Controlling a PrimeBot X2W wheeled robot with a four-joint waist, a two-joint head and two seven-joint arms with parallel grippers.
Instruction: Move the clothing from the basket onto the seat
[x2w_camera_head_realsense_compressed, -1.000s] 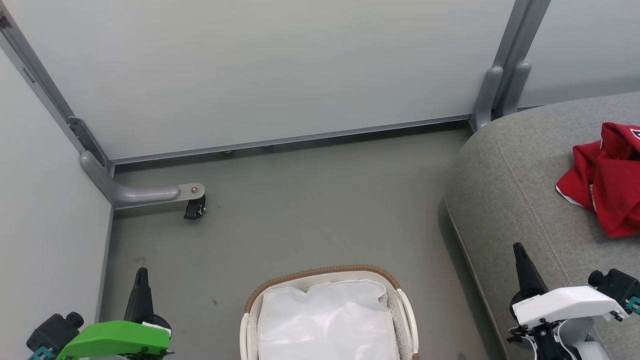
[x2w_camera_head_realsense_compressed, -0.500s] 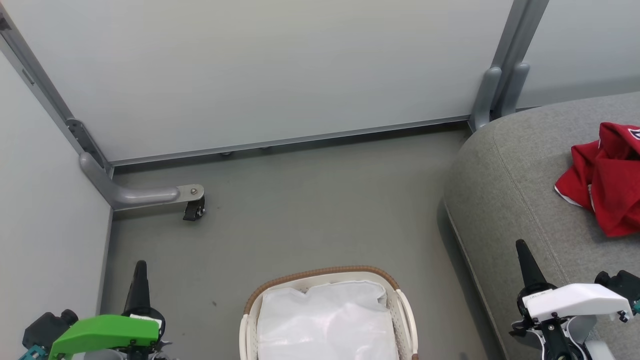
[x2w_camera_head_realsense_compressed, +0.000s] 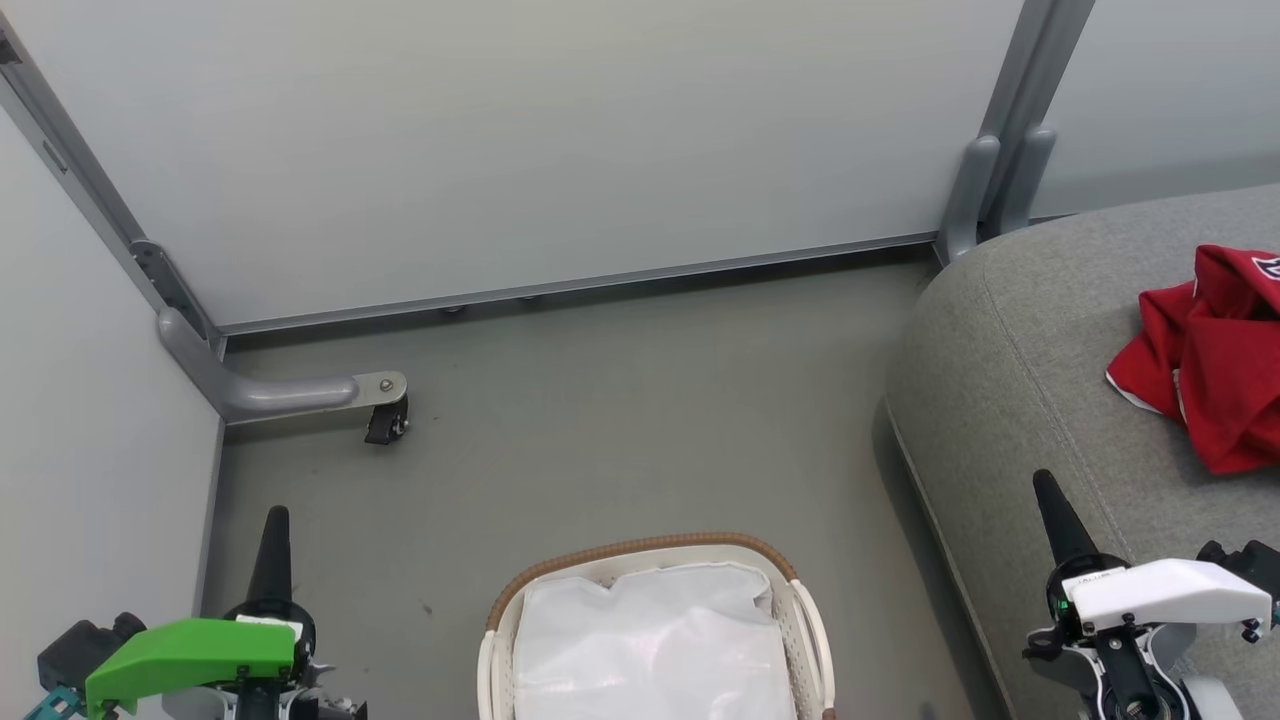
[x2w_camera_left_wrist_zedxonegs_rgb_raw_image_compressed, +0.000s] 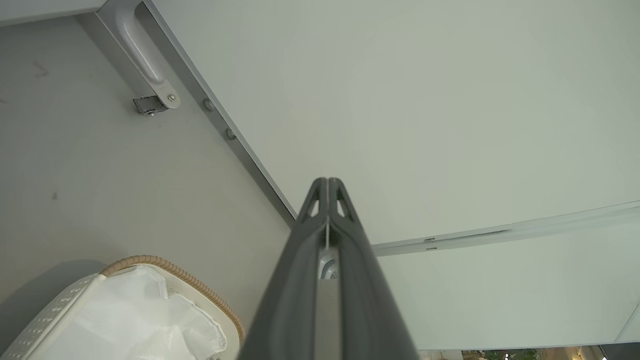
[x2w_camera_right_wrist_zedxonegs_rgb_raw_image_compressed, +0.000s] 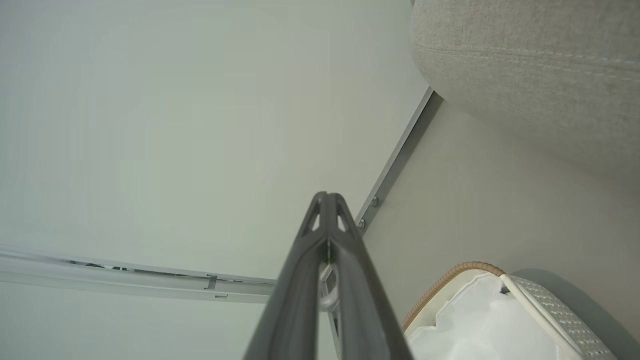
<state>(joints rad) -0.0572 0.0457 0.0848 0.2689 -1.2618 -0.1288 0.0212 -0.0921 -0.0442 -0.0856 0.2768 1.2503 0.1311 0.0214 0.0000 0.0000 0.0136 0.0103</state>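
Note:
Red clothing (x2w_camera_head_realsense_compressed: 1215, 375) with white trim lies crumpled on the grey seat (x2w_camera_head_realsense_compressed: 1010, 380) at the right edge of the head view. The white basket (x2w_camera_head_realsense_compressed: 645, 550) with a brown woven rim stands on the floor at bottom centre, with just its white liner (x2w_camera_head_realsense_compressed: 650, 640) showing inside. My left gripper (x2w_camera_head_realsense_compressed: 273, 525) is shut at the lower left, left of the basket. My right gripper (x2w_camera_head_realsense_compressed: 1047, 490) is shut at the lower right, over the seat's near part. In the wrist views the left gripper (x2w_camera_left_wrist_zedxonegs_rgb_raw_image_compressed: 327, 182) and right gripper (x2w_camera_right_wrist_zedxonegs_rgb_raw_image_compressed: 327, 197) hold nothing, each with the basket (x2w_camera_left_wrist_zedxonegs_rgb_raw_image_compressed: 170, 267) (x2w_camera_right_wrist_zedxonegs_rgb_raw_image_compressed: 450, 277) below.
Pale partition panels close off the back and left, on grey frames. A curved grey foot with a black castor (x2w_camera_head_realsense_compressed: 385, 420) stands on the grey floor at left. A grey post (x2w_camera_head_realsense_compressed: 985, 190) rises by the seat's far corner.
The left gripper has shifted slightly left and its tip has risen in the view. The right gripper's tip has also risen, its white body drawing right and slightly up. Clothing and basket have stayed put.

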